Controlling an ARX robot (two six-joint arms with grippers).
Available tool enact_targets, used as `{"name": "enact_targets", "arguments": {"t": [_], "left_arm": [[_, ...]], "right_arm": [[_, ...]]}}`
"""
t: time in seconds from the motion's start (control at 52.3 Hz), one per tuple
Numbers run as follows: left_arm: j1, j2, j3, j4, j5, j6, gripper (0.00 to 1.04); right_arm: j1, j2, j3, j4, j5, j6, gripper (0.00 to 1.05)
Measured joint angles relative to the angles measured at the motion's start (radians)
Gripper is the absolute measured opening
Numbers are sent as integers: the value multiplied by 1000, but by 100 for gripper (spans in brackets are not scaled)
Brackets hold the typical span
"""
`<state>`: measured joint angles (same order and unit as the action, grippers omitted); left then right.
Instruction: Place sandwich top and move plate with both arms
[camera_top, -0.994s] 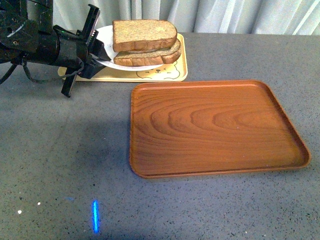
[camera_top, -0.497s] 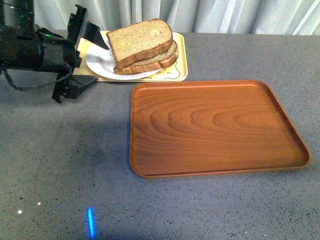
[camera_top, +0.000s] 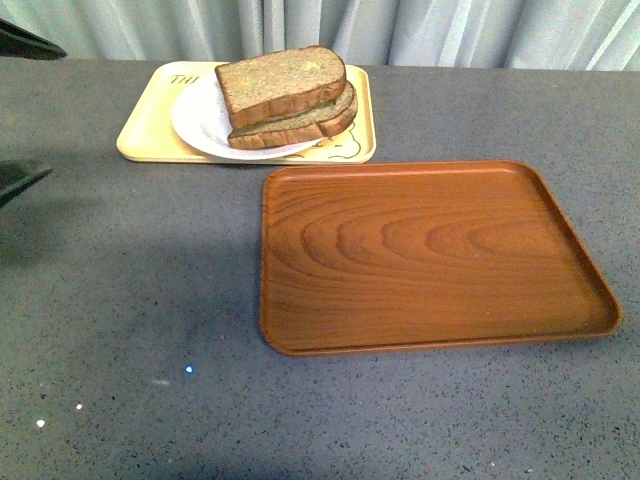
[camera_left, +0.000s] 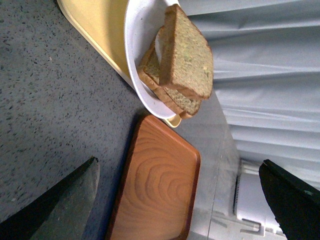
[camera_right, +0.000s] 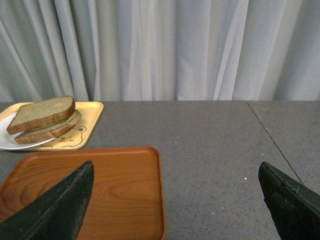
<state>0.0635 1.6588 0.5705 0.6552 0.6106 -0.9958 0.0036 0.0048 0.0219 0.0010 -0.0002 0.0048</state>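
Observation:
The sandwich top (camera_top: 283, 82) lies slightly askew on the lower slices on the white plate (camera_top: 195, 118), which rests on the yellow tray (camera_top: 150, 140) at the back left. My left gripper (camera_top: 57, 111) is open and empty at the left edge, apart from the tray. In the left wrist view, the left gripper (camera_left: 178, 162) is wide open and faces the sandwich top (camera_left: 187, 55) and plate (camera_left: 137, 45). My right gripper (camera_right: 175, 165) is open and empty above the table. From it the sandwich top (camera_right: 42, 114) and plate (camera_right: 10, 142) show far off.
A large brown wood-grain tray (camera_top: 430, 255) lies empty in the middle right of the grey table; it also shows in the left wrist view (camera_left: 160, 185) and the right wrist view (camera_right: 100, 195). Grey curtains hang behind the table's far edge.
My left arm has drawn back to the left, away from the plate's rim, and is nearly out of the front view. The plate with the sandwich has settled on the yellow tray.

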Motion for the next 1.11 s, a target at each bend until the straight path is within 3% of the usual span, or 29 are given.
{"name": "enact_targets", "arguments": {"t": [0.038, 0.096, 0.134, 0.172, 0.287, 0.363, 0.459, 1.108], "left_arm": [[-8, -30, -40, 60, -75, 63, 93], [-38, -89, -145, 288, -333, 273, 82], [-57, -174, -246, 443, -507, 521, 71], [-60, -253, -309, 469, -578, 655, 63], [-63, -428, -428, 421, -608, 916, 35], [-63, -471, -449, 392, -610, 945, 24], [-63, -573, -483, 331, -611, 970, 2], [-63, -1090, -556, -99, -611, 985, 2]], "right_arm": [[0, 0, 0, 0, 0, 0, 96], [0, 0, 0, 0, -1, 0, 96], [0, 0, 0, 0, 0, 0, 96], [0, 0, 0, 0, 0, 0, 96], [0, 0, 0, 0, 0, 0, 96], [0, 0, 0, 0, 0, 0, 96], [0, 0, 0, 0, 0, 0, 96], [0, 0, 0, 0, 0, 0, 96]]}}
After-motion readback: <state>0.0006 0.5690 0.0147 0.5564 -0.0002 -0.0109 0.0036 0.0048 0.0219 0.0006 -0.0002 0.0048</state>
